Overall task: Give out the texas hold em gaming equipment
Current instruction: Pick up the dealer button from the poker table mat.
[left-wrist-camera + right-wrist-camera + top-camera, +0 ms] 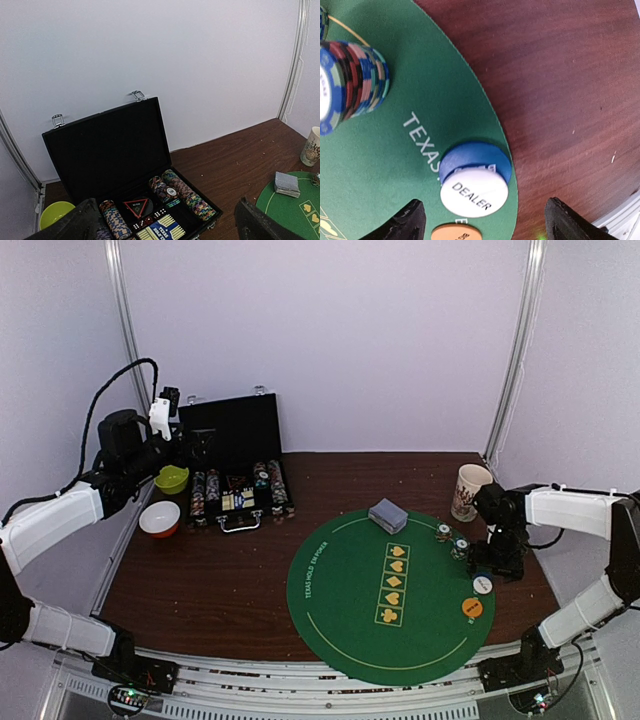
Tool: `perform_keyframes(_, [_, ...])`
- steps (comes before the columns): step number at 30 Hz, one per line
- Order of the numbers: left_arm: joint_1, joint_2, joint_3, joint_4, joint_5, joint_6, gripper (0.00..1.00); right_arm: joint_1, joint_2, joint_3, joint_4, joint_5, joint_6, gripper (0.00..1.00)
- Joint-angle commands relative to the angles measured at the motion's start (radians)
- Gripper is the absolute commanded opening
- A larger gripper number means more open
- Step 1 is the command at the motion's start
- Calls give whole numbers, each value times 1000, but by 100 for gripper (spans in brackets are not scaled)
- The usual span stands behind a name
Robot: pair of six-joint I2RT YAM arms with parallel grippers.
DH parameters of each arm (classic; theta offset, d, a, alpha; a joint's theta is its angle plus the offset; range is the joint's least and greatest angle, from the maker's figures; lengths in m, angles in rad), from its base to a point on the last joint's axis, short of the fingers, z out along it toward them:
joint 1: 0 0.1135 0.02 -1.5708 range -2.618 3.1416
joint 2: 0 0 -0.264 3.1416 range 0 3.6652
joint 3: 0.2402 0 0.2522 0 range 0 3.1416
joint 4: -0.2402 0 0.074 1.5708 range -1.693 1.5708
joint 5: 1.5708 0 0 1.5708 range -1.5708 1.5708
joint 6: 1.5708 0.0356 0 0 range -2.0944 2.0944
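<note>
A grey-blue deck of cards (388,515) lies on the green round mat (340,610); it also shows in the left wrist view (287,184). Poker chip stacks (452,539) stand at the mat's right edge, one seen close up (350,82). A white dealer disc (474,192) lies partly over a blue disc (475,158), with an orange disc (456,233) beside it. My right gripper (482,222) is open just above these discs, holding nothing. My left gripper (165,222) is open and empty above the black chip case (110,150), which holds more chip rows (187,192).
A cream printed mug (470,491) stands at the back right of the mat. A lime bowl (171,478) and a white-and-orange bowl (160,518) sit left of the case. White walls close in behind and at the sides.
</note>
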Motion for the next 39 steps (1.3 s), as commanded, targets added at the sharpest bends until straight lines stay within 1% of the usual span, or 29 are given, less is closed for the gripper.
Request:
perform_keyframes(1, [-4,-18,-4,32,-3,12,98,-50,23,-32,65,-17,-52,85])
perform_keyframes(3, [-4,-14,-5,35,4,11,98,-66,38,-45,95,-44,-67,82])
perform_keyframes(7, [-4,-8,-3,38,58,16,98,-69,78,-60,127,-77,-80,78])
perform_keyframes(10, [-11,1,-7,52,155,33,98,-69,89,-65,121,-45,-82,69])
perform_keyframes(12, [-36,13,-5,55,241,59,98,-68,88,-70,113,-40,-80,65])
perform_keyframes(15, [-97,35,-1,28,371,132,98,-66,72,-79,97,-30,-77,61])
perform_keyframes(17, [-150,46,-1,-6,457,203,98,-65,59,-80,85,-27,-76,63])
perform_keyframes(20, [-246,47,-17,-77,523,352,98,-50,45,-77,60,-27,-72,64])
perform_keyframes(23, [-313,39,-42,-95,537,420,98,-25,47,-71,43,-29,-63,64])
perform_keyframes(27, [-327,36,-41,-95,518,424,98,-13,53,-76,43,-29,-54,59])
perform_keyframes(30, [-327,32,-39,-94,489,426,98,-13,50,-78,51,-31,-50,53])
perform_keyframes(34, [-327,23,-48,-91,485,434,98,-14,53,-75,46,-35,-50,43])
perform_keyframes(39, [-327,21,-50,-84,487,431,98,-13,26,-52,8,-32,-49,35])
